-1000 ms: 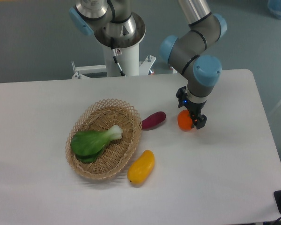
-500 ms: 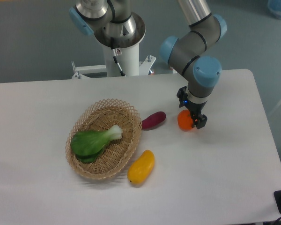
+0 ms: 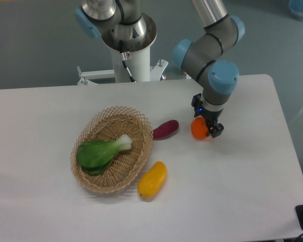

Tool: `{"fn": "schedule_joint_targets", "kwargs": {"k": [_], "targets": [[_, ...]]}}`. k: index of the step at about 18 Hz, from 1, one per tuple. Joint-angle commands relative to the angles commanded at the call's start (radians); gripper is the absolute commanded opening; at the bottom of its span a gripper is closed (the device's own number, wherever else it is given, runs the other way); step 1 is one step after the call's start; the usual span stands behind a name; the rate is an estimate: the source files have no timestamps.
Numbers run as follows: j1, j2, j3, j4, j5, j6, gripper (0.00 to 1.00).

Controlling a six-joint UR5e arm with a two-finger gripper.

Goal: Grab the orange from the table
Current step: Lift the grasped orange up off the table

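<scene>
The white counter (image 3: 242,191) is filling most of the view, and the arm (image 3: 208,50) is reaching down over its right half from the rear. Left of centre a wicker basket (image 3: 91,174) is sitting on the counter, holding a green leafy vegetable (image 3: 98,153) that is lying across its floor with the pale stalk end pointing up and right. Just off the basket's lower right rim a yellow mango-like fruit (image 3: 152,179) is lying at a slant, close to the basket though contact cannot be told. Near the basket's upper right rim a purple oblong vegetable (image 3: 165,129) is lying tilted, apart from the yellow fruit. To its right, with a clear gap between them, the orange (image 3: 198,129) is sitting down at the counter surface; whether it is touching cannot be told. The claw (image 3: 206,129) is pinching the orange, one dark finger (image 3: 215,131) pressing against its right side and the other hidden behind the fruit.
</scene>
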Motion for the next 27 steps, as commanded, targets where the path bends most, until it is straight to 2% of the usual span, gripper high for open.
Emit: {"fn": "schedule_joint_targets", "kwargs": {"k": [6, 10, 11, 13, 16, 17, 18, 21, 24, 27], "targets": [[0.000, 0.026, 0.051, -0.012, -0.009, 0.008, 0.67], [-0.009, 0.060, 0.118, -0.038, -0.014, -0.005, 0.67], [-0.008, 0.063, 0.145, -0.075, -0.032, -0.026, 0.67], [-0.008, 0.072, 0.222, -0.188, -0.067, -0.061, 0.67], [-0.009, 0.074, 0.363, -0.365, -0.095, -0.074, 0.67], [-0.009, 0.074, 0.424, -0.439, -0.130, -0.096, 0.67], [-0.011, 0.074, 0.463, -0.474, -0.146, -0.106, 0.67], [-0.035, 0.074, 0.529, -0.505, -0.158, -0.112, 0.67], [-0.073, 0.084, 0.540, -0.508, -0.205, -0.216, 0.67], [-0.116, 0.094, 0.540, -0.506, -0.207, -0.300, 0.67]]}}
